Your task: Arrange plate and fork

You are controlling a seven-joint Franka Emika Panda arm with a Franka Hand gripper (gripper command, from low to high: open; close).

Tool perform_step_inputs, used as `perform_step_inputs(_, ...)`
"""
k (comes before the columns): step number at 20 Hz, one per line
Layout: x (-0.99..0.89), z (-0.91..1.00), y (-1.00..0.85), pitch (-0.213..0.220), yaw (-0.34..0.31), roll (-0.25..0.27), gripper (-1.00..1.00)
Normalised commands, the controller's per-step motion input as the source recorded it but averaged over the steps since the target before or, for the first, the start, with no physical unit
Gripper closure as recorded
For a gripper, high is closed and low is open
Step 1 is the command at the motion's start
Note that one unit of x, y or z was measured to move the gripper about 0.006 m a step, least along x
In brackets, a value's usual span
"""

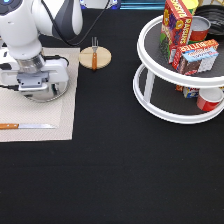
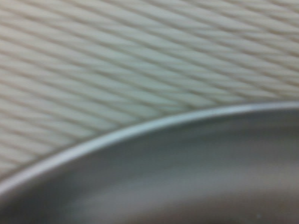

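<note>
The silver plate (image 1: 59, 93) lies on the beige woven placemat (image 1: 64, 116) at the exterior view's left, mostly hidden under the robot hand. My gripper (image 1: 36, 91) is down low right over the plate. The wrist view shows the plate's rim (image 2: 123, 132) very close, with the placemat's weave (image 2: 116, 60) beside it. The fork (image 1: 94, 56), with an orange-brown handle and silver tines, lies across the round wooden coaster (image 1: 102, 59) on the black table, to the right of the placemat's top corner and apart from the gripper.
A wooden-handled knife (image 1: 25, 126) lies on the placemat's lower part. A white two-tier turntable rack (image 1: 150, 102) with boxes and red cans stands at the exterior view's right. The black tabletop (image 1: 115, 175) fills the bottom.
</note>
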Motion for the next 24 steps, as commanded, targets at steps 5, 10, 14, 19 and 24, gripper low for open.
perform_step_inputs(5,0.22,0.20,-0.79,0.000,-0.026,0.000,-1.00)
perform_step_inputs(10,0.35,0.16,-0.59,0.004,-0.068,0.000,-1.00)
perform_step_inputs(14,0.46,0.17,-0.11,0.024,-0.013,0.000,-1.00)
perform_step_inputs(19,0.29,0.24,0.37,0.000,0.004,-0.007,-1.00)
perform_step_inputs(24,0.17,0.22,0.74,-0.001,0.001,-0.056,-1.00)
